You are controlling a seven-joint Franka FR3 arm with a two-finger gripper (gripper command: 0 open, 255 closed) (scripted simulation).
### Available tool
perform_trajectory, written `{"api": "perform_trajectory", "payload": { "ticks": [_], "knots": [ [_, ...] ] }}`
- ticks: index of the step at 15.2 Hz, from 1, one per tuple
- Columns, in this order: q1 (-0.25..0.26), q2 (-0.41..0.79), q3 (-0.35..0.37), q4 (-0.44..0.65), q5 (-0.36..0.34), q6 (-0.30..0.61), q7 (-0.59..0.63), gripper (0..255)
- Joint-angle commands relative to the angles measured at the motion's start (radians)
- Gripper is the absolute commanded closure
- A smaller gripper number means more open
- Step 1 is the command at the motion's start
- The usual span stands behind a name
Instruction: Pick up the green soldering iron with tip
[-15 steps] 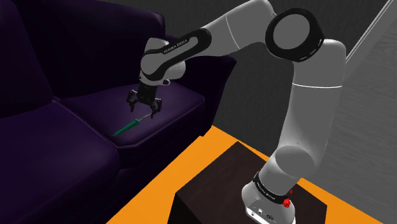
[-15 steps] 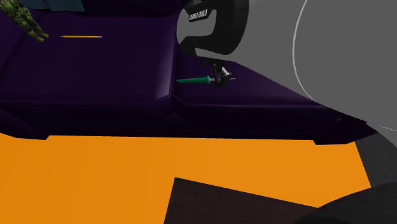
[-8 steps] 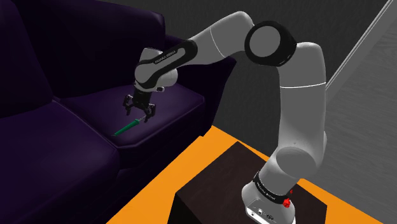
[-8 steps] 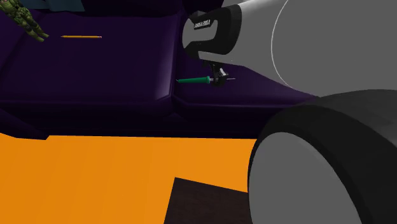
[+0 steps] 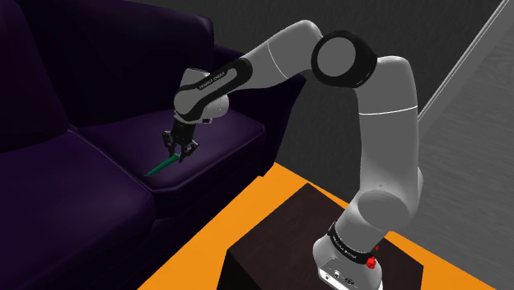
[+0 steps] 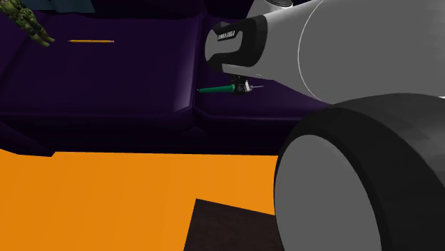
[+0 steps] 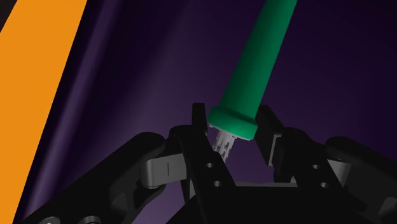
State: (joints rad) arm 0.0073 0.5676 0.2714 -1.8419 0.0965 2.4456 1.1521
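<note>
Gripper (image 7: 232, 119) clasps green soldering iron (image 7: 256, 67) on purple sofa (image 5: 91, 194); yellow stick (image 6: 90, 41) lies well apart.

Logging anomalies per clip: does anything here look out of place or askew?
Nothing spilled or damaged. Only the setting is odd: the green soldering iron lies on a dark purple sofa cushion, the gripper clasping its collar.

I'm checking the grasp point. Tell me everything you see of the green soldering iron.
The soldering iron has a slim, smooth green handle that flares into a collar, then a short pale metallic stub and thin tip. It lies flat on the dark purple sofa seat. The black gripper clasps it at the collar, one finger each side.
</note>
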Motion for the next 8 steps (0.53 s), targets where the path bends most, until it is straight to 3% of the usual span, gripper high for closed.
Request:
{"api": "perform_trajectory", "payload": {
  "ticks": [1,8],
  "knots": [
    [0.0,0.007,-0.001,-0.001,-0.001,-0.001,-0.001,255],
    [-0.001,-0.004,0.0,-0.004,0.001,-0.009,0.001,255]
  ]
}}
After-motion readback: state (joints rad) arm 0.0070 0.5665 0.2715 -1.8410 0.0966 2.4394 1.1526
